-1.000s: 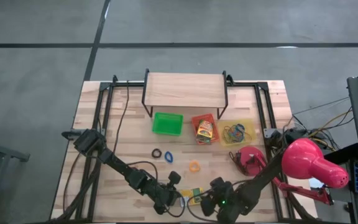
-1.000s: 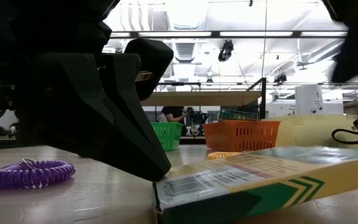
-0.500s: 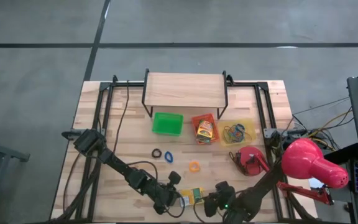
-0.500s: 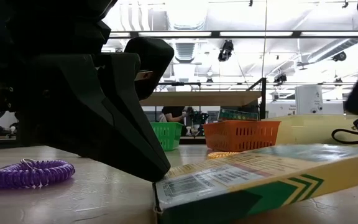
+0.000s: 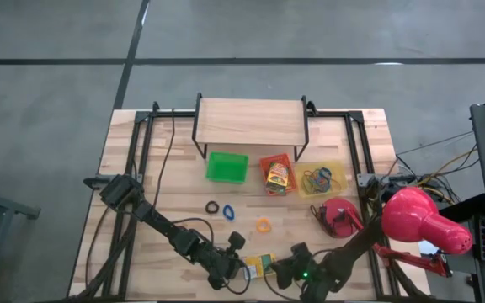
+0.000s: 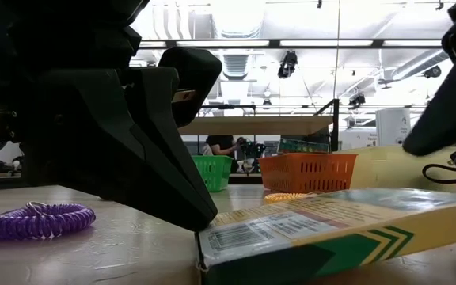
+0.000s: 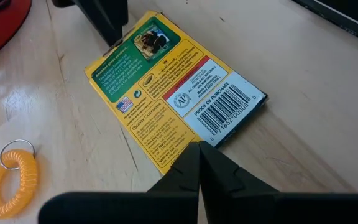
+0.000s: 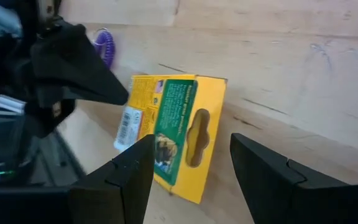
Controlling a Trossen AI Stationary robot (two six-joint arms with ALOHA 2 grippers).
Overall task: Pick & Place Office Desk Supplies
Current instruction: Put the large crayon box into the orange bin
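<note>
Left pincer (image 7: 199, 163) pressed together, bracing the flat yellow-green cardboard box (image 7: 174, 93) at its tip on the counter (image 7: 303, 143). Right pincer (image 8: 188, 165) spread, hovering over it; risk: box skidding sideways as jaws close.

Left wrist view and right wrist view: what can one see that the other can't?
Only the left wrist view shows the orange coil band. Only the right wrist view shows the purple coil band. Both show the yellow crayon box lying flat on the wooden table, with the shut left hand at its edge and the open right hand near it.
</note>
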